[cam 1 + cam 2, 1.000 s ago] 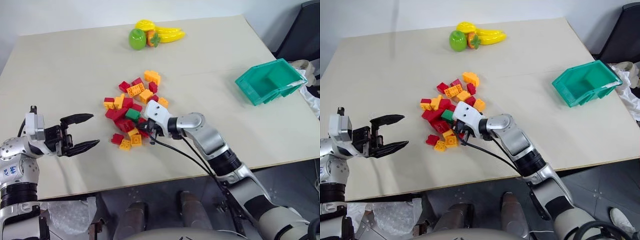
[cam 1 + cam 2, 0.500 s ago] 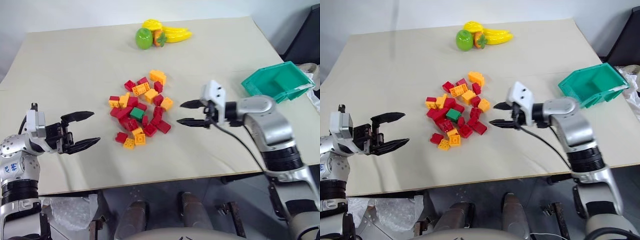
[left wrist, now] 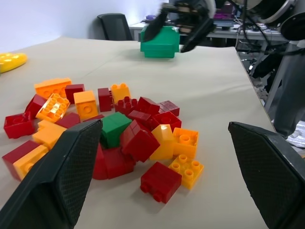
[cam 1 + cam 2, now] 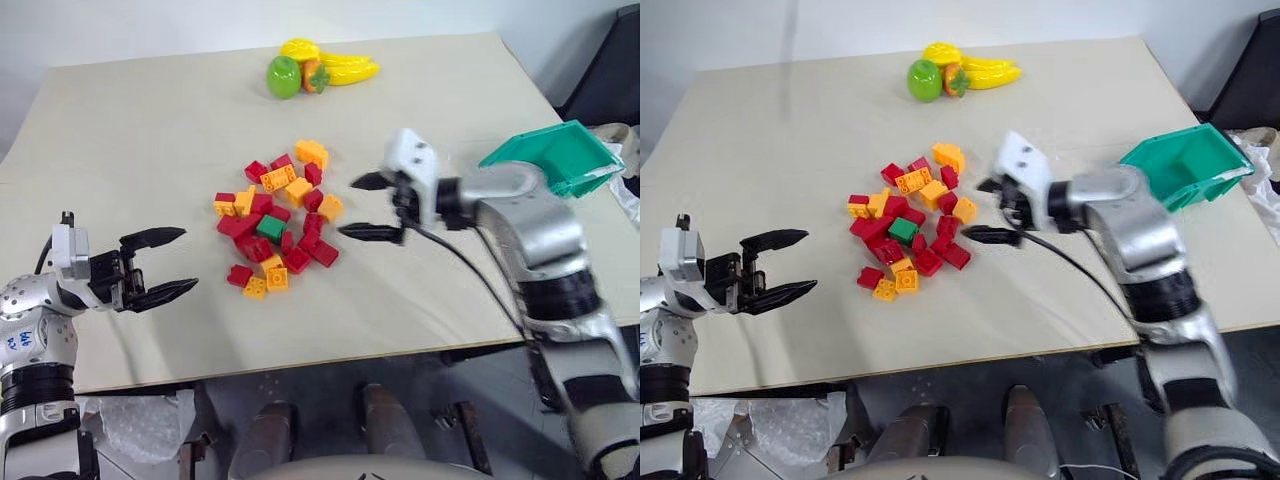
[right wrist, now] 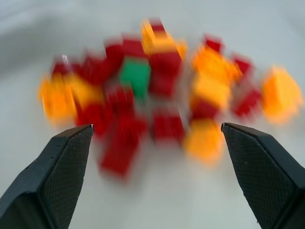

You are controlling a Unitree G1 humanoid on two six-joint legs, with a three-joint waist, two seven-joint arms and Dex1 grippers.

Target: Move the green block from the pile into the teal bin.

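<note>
The green block [image 4: 269,227] lies smooth side up in the middle of the pile [image 4: 275,225], hemmed by red bricks on nearly every side and touching them; it is not in the teal bin [image 4: 555,155], so the pick is not yet done. The right claw [image 4: 368,207] hangs above the tabletop [image 4: 150,120] just beside the pile, on the bin side, its fingers spread wide and empty, pointing back across the bricks with the block ahead of its tips. The left claw [image 4: 165,265] hovers on the pile's other side, also wide and empty, the block ahead of it too. To pick well, I judge the right claw should come down more steeply over the block than it points now, so that its fingers slip into the narrow gaps at two opposite faces rather than plough the red neighbours along; a shallow sweep would likely scatter bricks or pinch a red one with the green. The bin sits behind the right claw, near the tabletop's edge, with bare surface between it and the pile, so the carry looks unobstructed. The toy fruits [image 4: 310,68] lie well apart, beyond the pile.
</note>
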